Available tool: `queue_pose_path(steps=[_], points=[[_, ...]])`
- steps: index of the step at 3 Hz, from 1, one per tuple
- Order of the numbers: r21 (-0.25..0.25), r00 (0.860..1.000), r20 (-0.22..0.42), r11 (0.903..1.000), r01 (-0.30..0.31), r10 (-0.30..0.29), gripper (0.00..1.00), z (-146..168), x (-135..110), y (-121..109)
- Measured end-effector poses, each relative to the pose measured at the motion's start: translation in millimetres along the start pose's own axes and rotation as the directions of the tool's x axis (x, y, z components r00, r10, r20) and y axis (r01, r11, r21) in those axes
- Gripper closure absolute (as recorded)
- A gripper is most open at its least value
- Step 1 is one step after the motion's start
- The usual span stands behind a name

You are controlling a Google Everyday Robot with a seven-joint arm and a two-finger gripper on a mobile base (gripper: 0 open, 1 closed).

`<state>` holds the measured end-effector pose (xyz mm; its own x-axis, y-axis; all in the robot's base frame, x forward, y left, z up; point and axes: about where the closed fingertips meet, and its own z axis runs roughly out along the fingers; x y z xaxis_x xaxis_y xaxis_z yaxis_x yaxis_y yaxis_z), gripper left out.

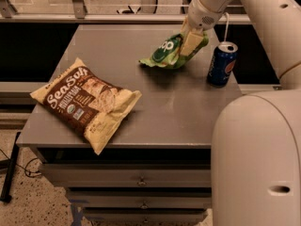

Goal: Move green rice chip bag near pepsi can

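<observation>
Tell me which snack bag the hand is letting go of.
The green rice chip bag, being released by the hand on the table near the pepsi can; the brown SeaSalt bag lies flat at front left.

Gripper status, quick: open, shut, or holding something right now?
Gripper: open, letting go of the green bag, now on the table, just left of the pepsi can.

The brown bag (87, 102), well left of the pepsi can (222, 64), reads "SeaSalt"; its smaller print is illegible. The can shows a round logo. Just left of the can, the gripper (190, 40) is letting go of the green rice chip bag (165, 54), lettered "op".
</observation>
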<state>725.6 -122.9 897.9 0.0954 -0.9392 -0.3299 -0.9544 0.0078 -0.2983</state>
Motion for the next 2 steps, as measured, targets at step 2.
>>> queue_pose_path(steps=[2], points=[[-0.021,1.000,-0.006,0.9998,-0.005,0.005,0.12,2.9,8.8,8.5]])
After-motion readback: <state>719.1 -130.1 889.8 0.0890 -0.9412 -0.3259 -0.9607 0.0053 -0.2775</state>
